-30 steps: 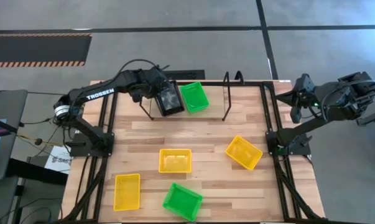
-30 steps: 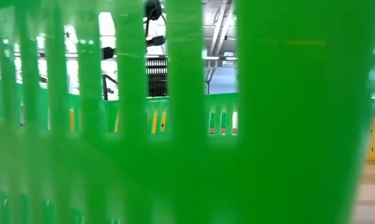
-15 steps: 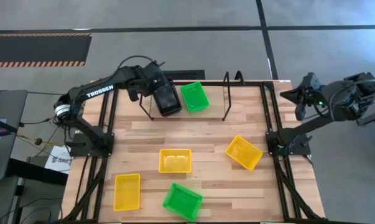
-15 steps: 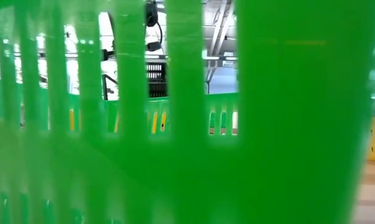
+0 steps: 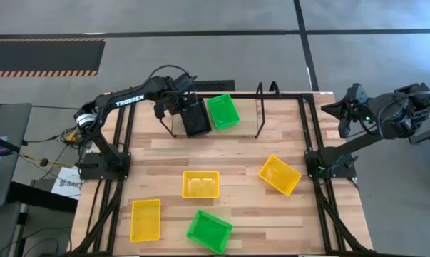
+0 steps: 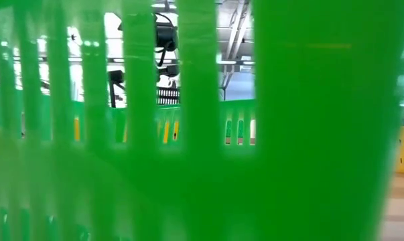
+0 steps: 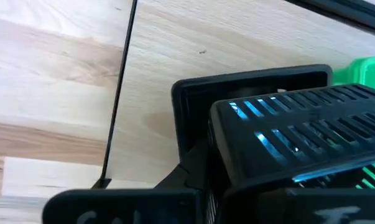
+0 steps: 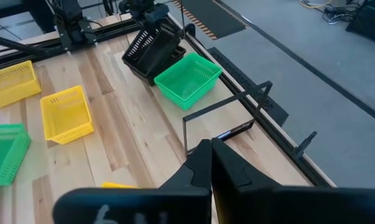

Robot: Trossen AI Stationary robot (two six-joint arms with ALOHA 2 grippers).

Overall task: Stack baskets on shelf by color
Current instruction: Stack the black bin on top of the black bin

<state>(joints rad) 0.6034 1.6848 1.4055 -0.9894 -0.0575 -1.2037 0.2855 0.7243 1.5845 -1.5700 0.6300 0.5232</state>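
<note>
Left end effector point(image 5: 180, 107) clamped on tilted black basket point(image 5: 195, 118), lowering it onto shelf point(image 5: 247, 123) beside green basket point(image 5: 222, 111), sorting by color. Right end effector point(image 5: 343, 114) closed, empty, parked off counter point(image 5: 243, 153).

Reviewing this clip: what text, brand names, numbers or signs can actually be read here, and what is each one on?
"TROSSEN": white letters on the left arm, high view.
Pale embossed marks on the dark gripper bodies at the bottom of both wrist views: too blurred to read.
White paper on the floor beside the table: print too small to read.
Nothing else legible.
</note>
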